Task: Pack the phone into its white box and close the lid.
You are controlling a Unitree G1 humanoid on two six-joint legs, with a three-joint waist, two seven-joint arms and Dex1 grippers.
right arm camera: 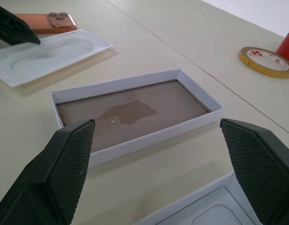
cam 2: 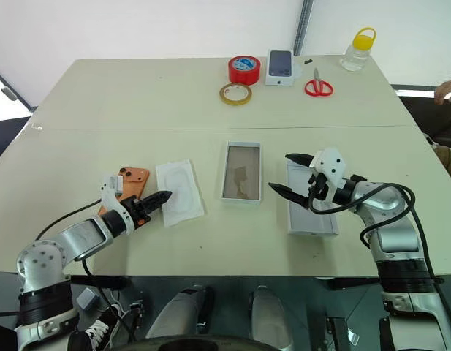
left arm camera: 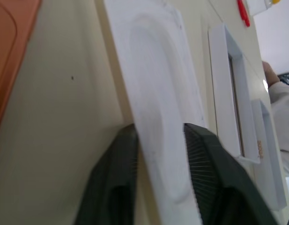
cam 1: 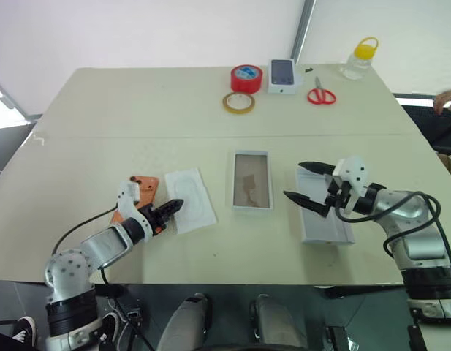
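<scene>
Trouble may come from the left gripper (cam 1: 174, 207): it is closing on the flat white sheet (cam 1: 190, 198) at its left long side, not the phone (cam 1: 139, 194) beside it, towards the table's (cam 1: 101, 102) left edge. The thin sheet could slip or bump the phone. The right gripper (cam 1: 307, 183) hangs wide open between the white box (cam 1: 252, 180), mid-table, and the lid (cam 1: 324, 224).

head stereo: high, facing forward-down, whole table (cam 1: 79, 110) shared | left wrist: low, close on embossed sheet (left arm camera: 158, 122) | right wrist: close, facing white box (right arm camera: 135, 112)
</scene>
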